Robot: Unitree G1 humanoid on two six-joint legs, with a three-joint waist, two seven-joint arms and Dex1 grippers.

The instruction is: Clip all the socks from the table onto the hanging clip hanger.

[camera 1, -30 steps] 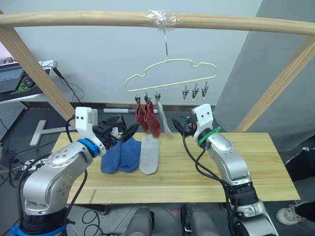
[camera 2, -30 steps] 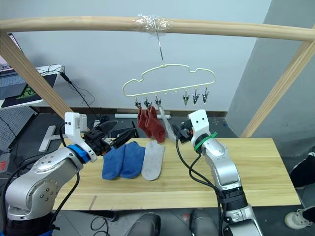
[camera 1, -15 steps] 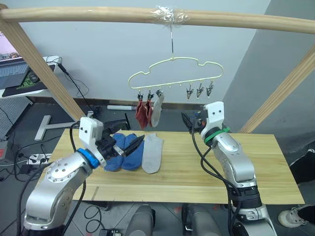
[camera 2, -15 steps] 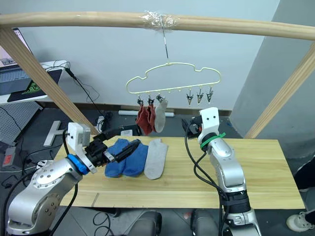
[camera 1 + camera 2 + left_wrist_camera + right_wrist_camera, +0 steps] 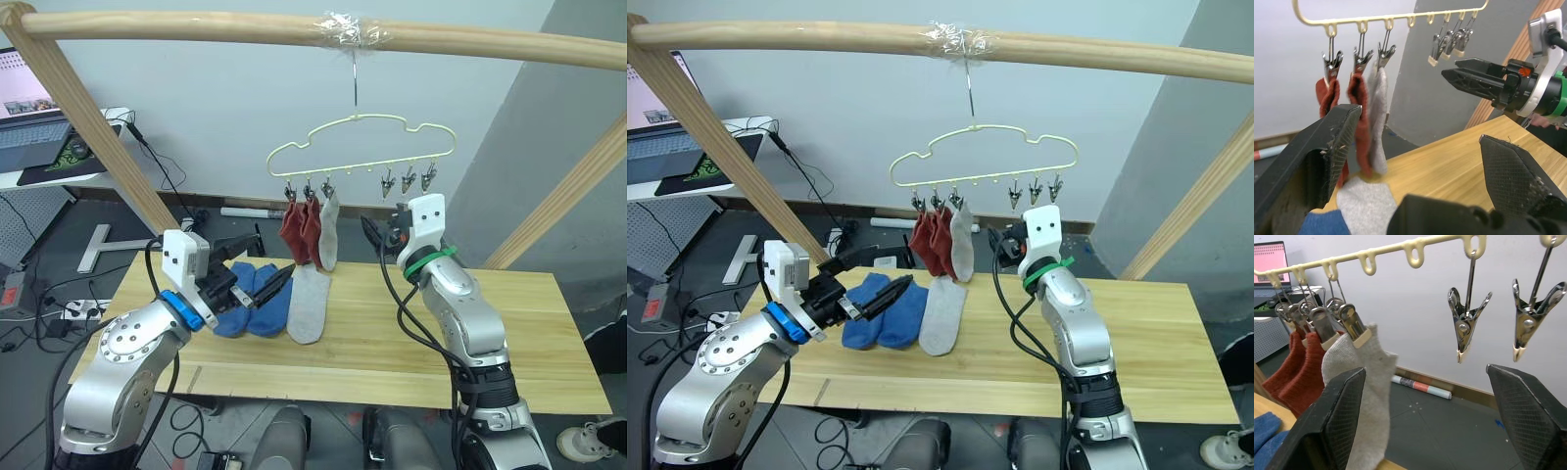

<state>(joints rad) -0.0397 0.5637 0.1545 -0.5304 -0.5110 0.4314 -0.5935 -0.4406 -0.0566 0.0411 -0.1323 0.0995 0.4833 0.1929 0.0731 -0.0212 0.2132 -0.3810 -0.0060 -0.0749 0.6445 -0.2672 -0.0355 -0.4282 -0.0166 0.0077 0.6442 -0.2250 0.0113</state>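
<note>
Left eye view: plank table (image 5: 509, 323) under wooden pole frame (image 5: 196, 27), grey wall, both tools spread, empty.

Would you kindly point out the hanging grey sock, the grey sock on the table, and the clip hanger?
hanging grey sock (image 5: 329, 231), left eye view, mid-body.
grey sock on the table (image 5: 308, 305), left eye view, middle.
clip hanger (image 5: 970, 179), right eye view, bottom bar.
</note>
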